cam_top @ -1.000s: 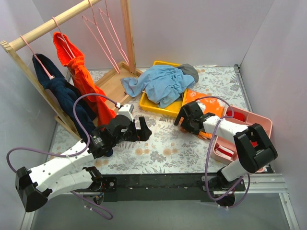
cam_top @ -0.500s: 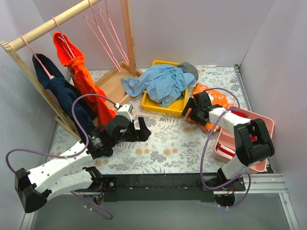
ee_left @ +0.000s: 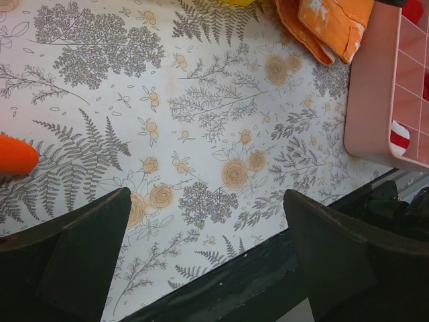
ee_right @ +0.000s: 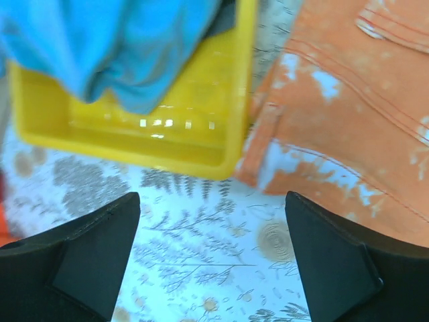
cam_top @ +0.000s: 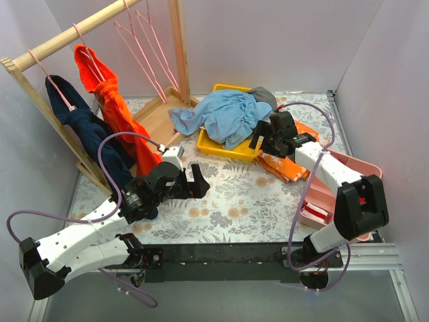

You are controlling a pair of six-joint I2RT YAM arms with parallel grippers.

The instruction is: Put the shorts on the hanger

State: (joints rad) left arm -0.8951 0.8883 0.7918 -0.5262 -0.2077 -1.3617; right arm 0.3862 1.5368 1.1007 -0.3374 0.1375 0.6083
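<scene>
The right hand (cam_top: 262,142), fingers spread, hovers beside the shorts (cam_top: 224,115), sprawled lengthwise left-to-right across the tray (cam_top: 222,151).

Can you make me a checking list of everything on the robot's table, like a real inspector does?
Surface: floral-print tablecloth, lying flat.
Job's things: light sky-blue fabric shorts heaped over the yellow plastic tray; thin pink wire hanger hangs bare on the wooden rack rail.
Clutter: orange cloth with white marks beside the tray; pink plastic compartment basket at the right; orange garment and navy garment on the rack.
Grippers: left gripper open over bare tablecloth; right gripper open near the tray's edge and the orange cloth.
Cables: purple cables loop by both arms.
Surroundings: plain grey walls.
</scene>
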